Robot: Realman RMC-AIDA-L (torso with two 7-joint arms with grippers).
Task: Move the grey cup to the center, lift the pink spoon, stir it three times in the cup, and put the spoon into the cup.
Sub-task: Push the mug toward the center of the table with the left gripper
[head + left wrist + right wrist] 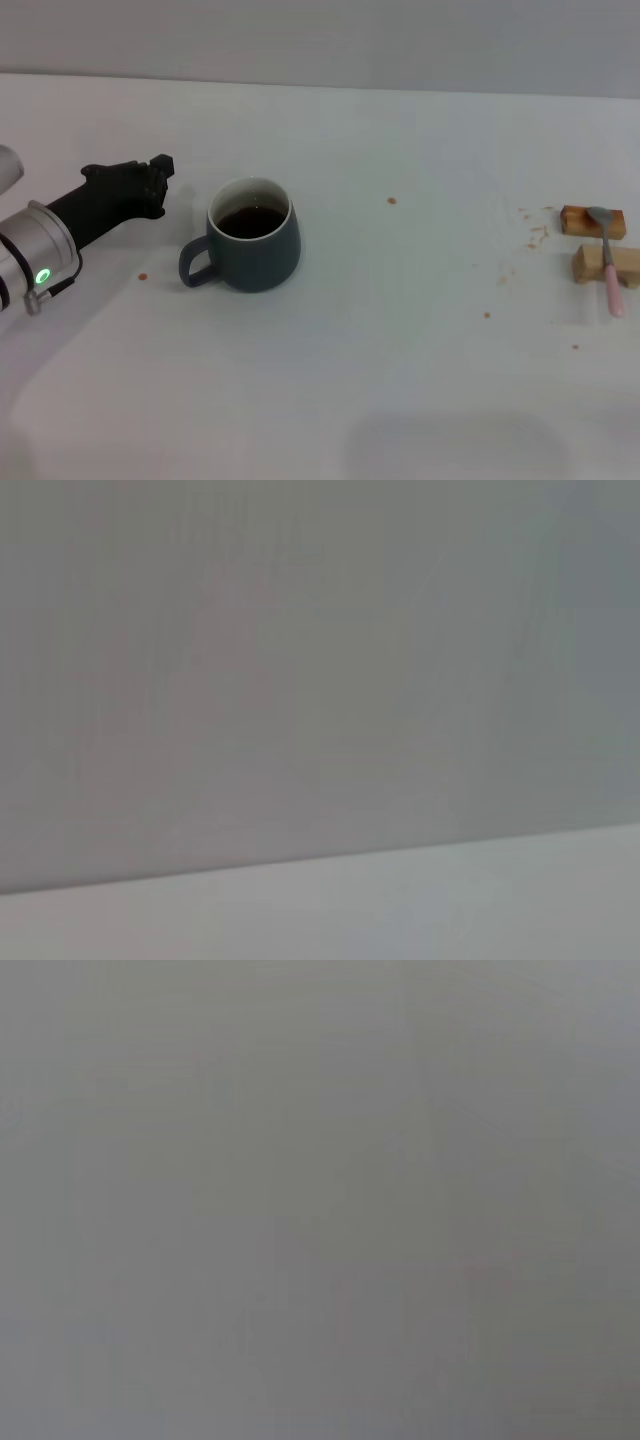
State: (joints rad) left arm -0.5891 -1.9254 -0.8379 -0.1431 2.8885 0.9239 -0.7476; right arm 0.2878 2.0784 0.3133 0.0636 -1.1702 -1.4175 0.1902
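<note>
At the far left of the head view the left arm reaches in over the white counter [360,400], its silver forearm with a small green light leading to a black wrist and the left claw [160,178]. The claw hangs near the grey cup [254,248] on its left and a little farther back, apart from it and touching neither the rim nor the handle; from this angle the fingers merge into one dark shape, so I cannot tell whether they stand apart or together. The cup stands upright on the counter, left of the middle, with dark brown liquid inside its white interior and its loop handle turned toward the left arm. A few small reddish specks dot the counter, one just left of the handle, one past the middle and a scatter farther right. Well apart from the cup, near the right edge, two tan wooden blocks [598,242] lie one behind the other, and the pink spoon [608,262] rests across both, its grey metal bowl on the far block and its pale pink handle running over the near block toward the front edge. The right claw is not in view. The left wrist view shows only a plain grey surface above a paler band, and the right wrist view only flat grey.
</note>
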